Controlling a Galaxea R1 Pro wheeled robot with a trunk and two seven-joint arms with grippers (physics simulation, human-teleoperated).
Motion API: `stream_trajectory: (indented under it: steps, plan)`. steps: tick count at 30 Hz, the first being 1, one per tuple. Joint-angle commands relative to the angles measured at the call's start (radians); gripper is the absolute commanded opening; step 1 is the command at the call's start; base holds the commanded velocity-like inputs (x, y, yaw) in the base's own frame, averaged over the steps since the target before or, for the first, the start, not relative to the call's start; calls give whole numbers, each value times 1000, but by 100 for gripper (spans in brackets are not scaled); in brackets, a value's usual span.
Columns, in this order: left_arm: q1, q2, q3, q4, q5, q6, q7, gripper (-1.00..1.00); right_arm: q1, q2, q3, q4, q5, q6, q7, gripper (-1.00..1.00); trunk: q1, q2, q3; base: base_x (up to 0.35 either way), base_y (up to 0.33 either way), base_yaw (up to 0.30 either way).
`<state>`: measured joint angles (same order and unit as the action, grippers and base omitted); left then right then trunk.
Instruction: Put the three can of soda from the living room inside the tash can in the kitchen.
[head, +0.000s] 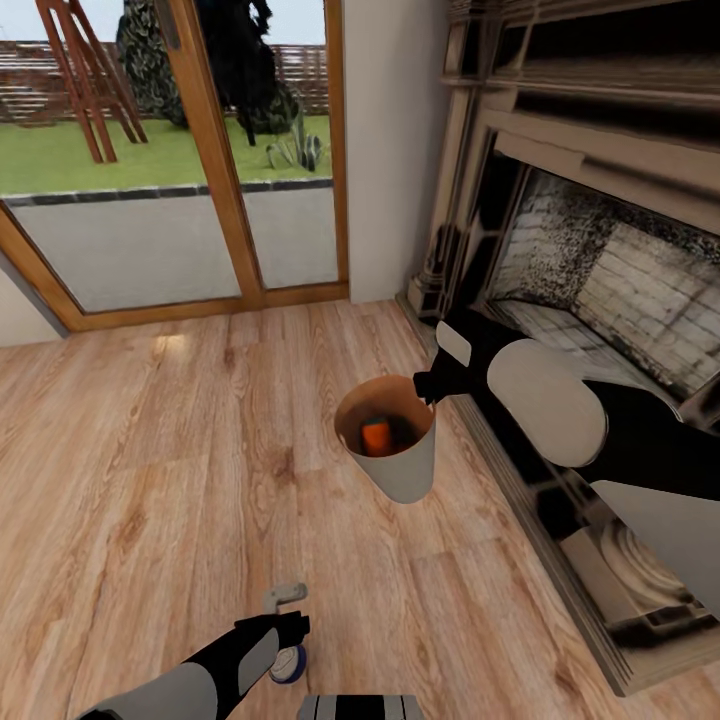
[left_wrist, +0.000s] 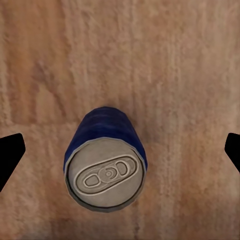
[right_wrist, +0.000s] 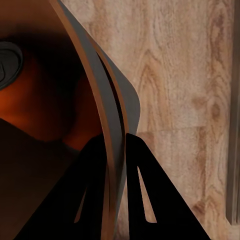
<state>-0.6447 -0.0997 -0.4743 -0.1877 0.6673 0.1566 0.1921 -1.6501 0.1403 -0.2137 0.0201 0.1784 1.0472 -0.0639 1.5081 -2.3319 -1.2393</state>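
1. Right arm reaches in from about 3 o'clock in the head view, forearm angled across the dark ornate fireplace (head: 600, 250), and the right gripper (head: 432, 388) sits at the rim of the small tapered grey bin with the tan wood-coloured inside (head: 405, 470).
2. In the right wrist view its two black fingers (right_wrist: 95, 200) are pinched narrow on the bin's thin wall, one inside and one outside, so it's clamped on the rim. The bin looks lifted and tilted, not sitting flat.
3. An orange soda can (head: 376, 436) is down inside the bin; the right wrist view shows an orange can with a grey top in there too.
4. Left arm comes in at roughly 7 o'clock, and the left gripper (head: 285, 630) points down over the dark blue soda can with the silver top (left_wrist: 105, 162).
5. Left jaws are spread wide, with clear gaps either side of the blue can, which stands upright on the floor.
6. Room to move: open light wood plank floor (head: 150, 450) from 9 to 12 o'clock, up to the wood-framed glass doors (head: 215, 150). The fireplace edge crowds the right arm.
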Motion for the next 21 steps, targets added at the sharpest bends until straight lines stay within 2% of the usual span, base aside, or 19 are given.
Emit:
stream_trajectory:
  steps: [1,6,14,21]
  plan:
    - [0,0,0,0,0,0,0,100,0,0,-12,0,-16,0,3,-100,0,0,0,0,0,0]
    - [11,1,0,0,0,-1,0,100,0,1,-12,0,-16,0,3,-100,19,-35,-16,0,0,0]
    - [24,1,0,-1,0,-2,1,100,0,-1,-12,0,-14,0,3,-100,19,-35,-16,0,0,0]
    - [25,3,0,-1,0,-2,1,100,0,-1,-11,0,-14,0,3,-100,42,-77,-34,0,0,0]
